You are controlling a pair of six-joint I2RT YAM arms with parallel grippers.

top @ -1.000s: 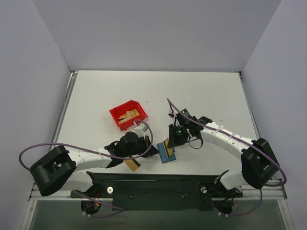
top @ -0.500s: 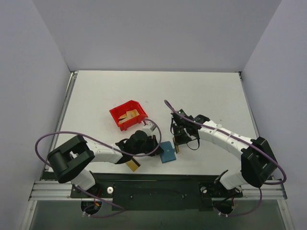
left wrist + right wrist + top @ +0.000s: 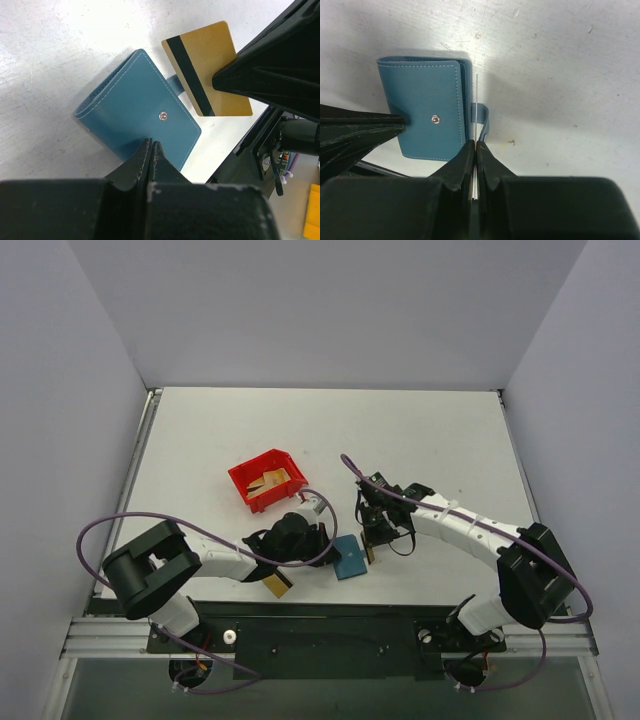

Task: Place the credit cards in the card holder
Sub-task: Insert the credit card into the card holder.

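Observation:
The teal card holder (image 3: 350,558) lies closed and flat on the table, snap side up (image 3: 140,107). My left gripper (image 3: 151,145) is shut, and its tips rest against the holder's left edge. My right gripper (image 3: 475,145) is shut on a gold credit card (image 3: 207,75) with a dark stripe. It holds the card on edge, just to the right of the holder by its snap tab (image 3: 482,117). Seen edge-on, that card (image 3: 476,105) is a thin line. A second credit card (image 3: 277,584) lies flat on the table beside my left arm.
A red plastic bin (image 3: 240,480) stands behind the left arm and holds more gold cards (image 3: 270,481). The mounting rail (image 3: 320,625) runs along the near edge. Grey walls enclose the table on three sides.
The left arm's elbow has swung in towards the middle while its gripper stayed at the holder. The right gripper has shifted slightly right with the card. The last half second shows almost no motion.

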